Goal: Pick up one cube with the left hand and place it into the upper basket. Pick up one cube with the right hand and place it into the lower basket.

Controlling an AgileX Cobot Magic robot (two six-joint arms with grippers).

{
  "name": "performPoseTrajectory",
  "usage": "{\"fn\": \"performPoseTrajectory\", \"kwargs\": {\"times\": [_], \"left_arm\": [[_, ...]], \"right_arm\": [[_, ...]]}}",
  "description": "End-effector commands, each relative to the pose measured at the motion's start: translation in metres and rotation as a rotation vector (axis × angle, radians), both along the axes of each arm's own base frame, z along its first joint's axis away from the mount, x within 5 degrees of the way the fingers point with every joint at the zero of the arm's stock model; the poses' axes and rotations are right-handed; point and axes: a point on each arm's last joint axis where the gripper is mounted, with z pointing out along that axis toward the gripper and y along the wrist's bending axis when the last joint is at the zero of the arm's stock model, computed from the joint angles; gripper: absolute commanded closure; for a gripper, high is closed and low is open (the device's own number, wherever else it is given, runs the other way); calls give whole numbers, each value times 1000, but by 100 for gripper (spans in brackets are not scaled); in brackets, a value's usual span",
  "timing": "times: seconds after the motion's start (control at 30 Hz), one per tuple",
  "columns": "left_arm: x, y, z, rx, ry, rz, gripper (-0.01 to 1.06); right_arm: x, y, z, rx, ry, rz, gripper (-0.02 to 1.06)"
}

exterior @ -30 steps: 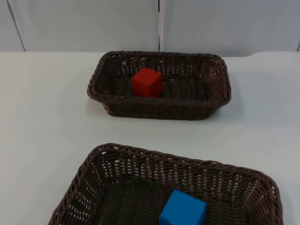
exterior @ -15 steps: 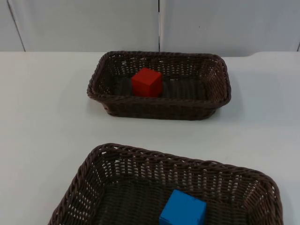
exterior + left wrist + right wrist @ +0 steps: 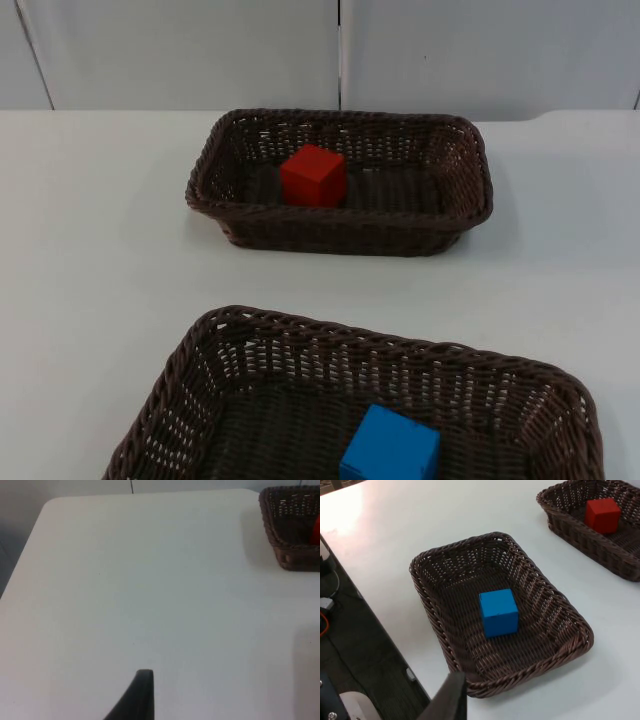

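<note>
A red cube [image 3: 314, 176] rests inside the upper wicker basket [image 3: 340, 238] at the back of the table. A blue cube [image 3: 390, 447] lies in the lower basket [image 3: 300, 330] at the front edge. My right gripper [image 3: 451, 700] hangs high beside the lower basket [image 3: 440, 625], looking down on the blue cube [image 3: 498, 612]; the red cube [image 3: 602, 515] and upper basket [image 3: 580, 537] lie beyond. My left gripper [image 3: 142, 692] waits over bare table, well left of the upper basket's corner [image 3: 280, 555], where a sliver of red cube [image 3: 315, 530] peeks out.
The white table [image 3: 90, 250] ends at a grey partition wall [image 3: 200, 50]. Past the table's front edge lies a dark floor with equipment [image 3: 345, 645]. The table's rounded far-left corner [image 3: 50, 504] drops off to grey.
</note>
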Motion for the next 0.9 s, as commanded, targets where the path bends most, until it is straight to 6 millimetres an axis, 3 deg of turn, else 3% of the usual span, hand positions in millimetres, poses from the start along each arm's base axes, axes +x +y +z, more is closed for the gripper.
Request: {"fn": "performPoseTrajectory", "kwargs": {"times": [0.0, 0.87], "left_arm": [[0, 0, -1, -5, -1, 8, 0], [0, 0, -1, -3, 0, 9, 0]], "right_arm": [[0, 0, -2, 5, 9, -29, -1], [-3, 3, -2, 8, 7, -557, -1]]}}
